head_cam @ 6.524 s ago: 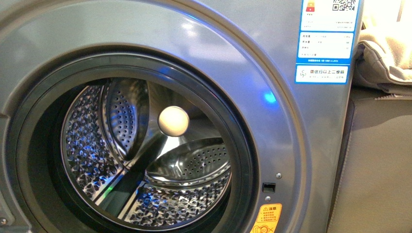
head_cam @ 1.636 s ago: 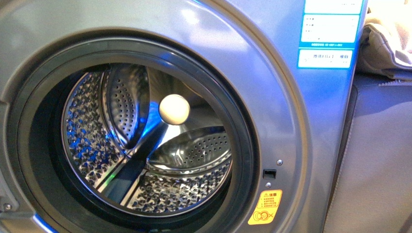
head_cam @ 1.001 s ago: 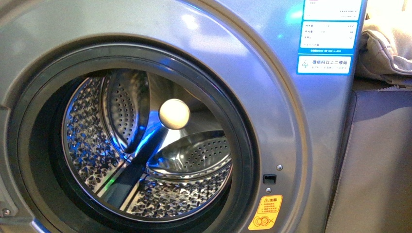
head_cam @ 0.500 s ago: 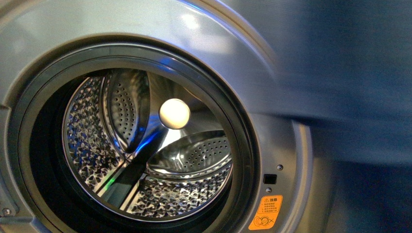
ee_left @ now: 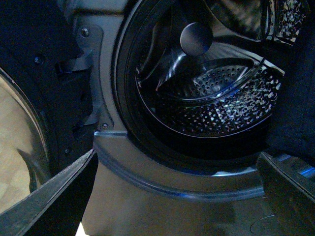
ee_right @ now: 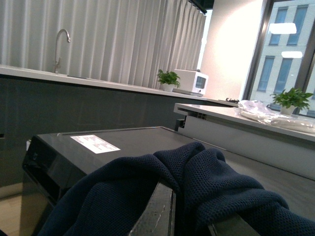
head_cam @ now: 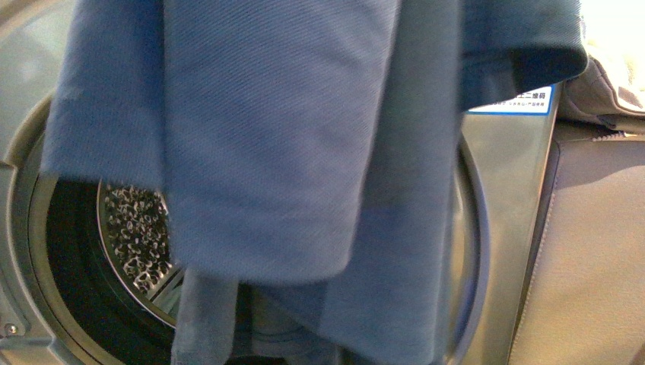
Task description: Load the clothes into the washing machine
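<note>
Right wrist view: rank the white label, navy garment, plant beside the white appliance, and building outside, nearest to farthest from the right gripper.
1. Navy garment, draped over the right gripper.
2. White label, on the washing machine top.
3. Plant, on the far counter.
4. Building, outdoors, farthest.

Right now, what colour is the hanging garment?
The garment is plain navy blue, best seen in the front view.

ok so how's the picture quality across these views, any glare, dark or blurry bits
Front view: the clothes hang close to the lens and block most of the washing machine; the top right corner is blown out white. Left wrist view: dim, the drum shows mainly by glints. Right wrist view: well lit and sharp.
</note>
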You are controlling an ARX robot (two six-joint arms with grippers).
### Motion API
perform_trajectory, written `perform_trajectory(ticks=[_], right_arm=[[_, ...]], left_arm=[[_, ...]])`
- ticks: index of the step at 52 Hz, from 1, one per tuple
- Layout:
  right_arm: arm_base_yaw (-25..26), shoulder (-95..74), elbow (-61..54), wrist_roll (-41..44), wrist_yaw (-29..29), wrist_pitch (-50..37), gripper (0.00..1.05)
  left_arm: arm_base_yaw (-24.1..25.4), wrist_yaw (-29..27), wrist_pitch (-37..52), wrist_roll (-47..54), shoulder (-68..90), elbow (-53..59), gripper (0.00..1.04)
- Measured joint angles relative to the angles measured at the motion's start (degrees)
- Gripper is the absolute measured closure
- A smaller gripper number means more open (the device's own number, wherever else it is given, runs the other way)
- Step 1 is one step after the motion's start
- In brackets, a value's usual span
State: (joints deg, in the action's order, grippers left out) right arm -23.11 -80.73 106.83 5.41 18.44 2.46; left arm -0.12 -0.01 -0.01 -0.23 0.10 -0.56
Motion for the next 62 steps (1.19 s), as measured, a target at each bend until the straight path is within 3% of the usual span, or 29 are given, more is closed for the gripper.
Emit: perform_trajectory(ticks=[8, 62], right_arm=[[0.13, 1.88, -4.46, -2.19, 3.74, -2.25, 1.00], [0.44, 2.10, -5.53, -3.10, 3.78, -2.38, 1.00]], left_arm=[[0.00, 0.02, 0.00, 0.00, 0.00, 0.00, 0.07], [0.00, 0.02, 0.00, 0.00, 0.00, 0.00, 0.07]])
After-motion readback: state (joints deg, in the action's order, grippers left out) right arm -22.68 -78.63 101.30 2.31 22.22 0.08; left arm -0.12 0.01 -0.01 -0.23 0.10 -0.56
